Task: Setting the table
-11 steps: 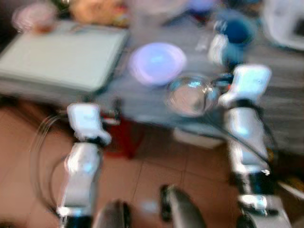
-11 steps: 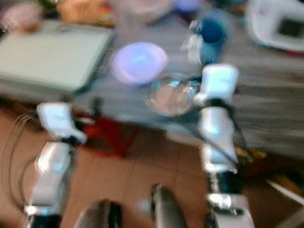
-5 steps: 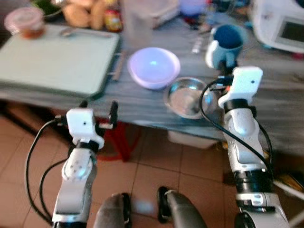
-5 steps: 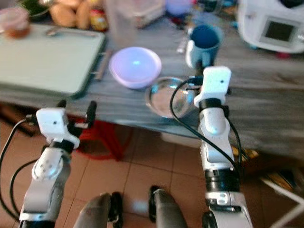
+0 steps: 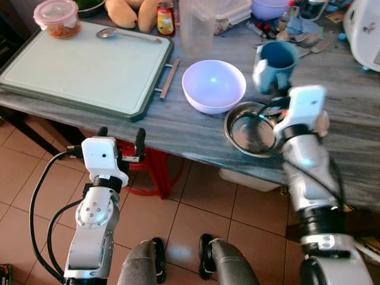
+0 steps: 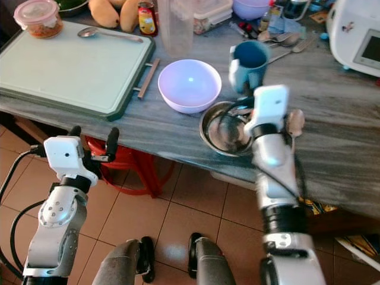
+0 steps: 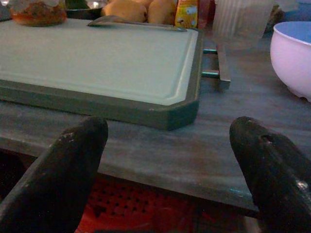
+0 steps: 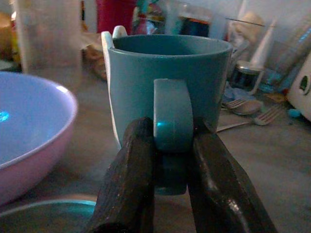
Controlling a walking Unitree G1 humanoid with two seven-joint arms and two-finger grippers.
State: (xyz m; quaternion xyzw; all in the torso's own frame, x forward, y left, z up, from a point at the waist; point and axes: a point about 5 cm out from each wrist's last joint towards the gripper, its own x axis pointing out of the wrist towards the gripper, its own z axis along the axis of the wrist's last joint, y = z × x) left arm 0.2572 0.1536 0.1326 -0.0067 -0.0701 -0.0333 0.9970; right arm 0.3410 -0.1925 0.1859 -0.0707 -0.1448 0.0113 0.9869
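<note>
Step in hand: mug set-down; judged from the motion, the mug is being lowered.
Right gripper (image 8: 167,160): clenched on the handle of the teal mug (image 8: 170,82), one finger on each side.
Teal mug position: upright in the air above the grey table (image 5: 196,133), behind the steel bowl (image 5: 252,130) and beside the lilac bowl (image 5: 212,86).
Left gripper (image 7: 170,160): released, fingers wide apart, level with the table edge, facing the green cutting board (image 7: 97,63); idle.
Next move: probably lower the mug onto the table beside the bowls.
Risk: the handle may pivot between the fingers.
</note>
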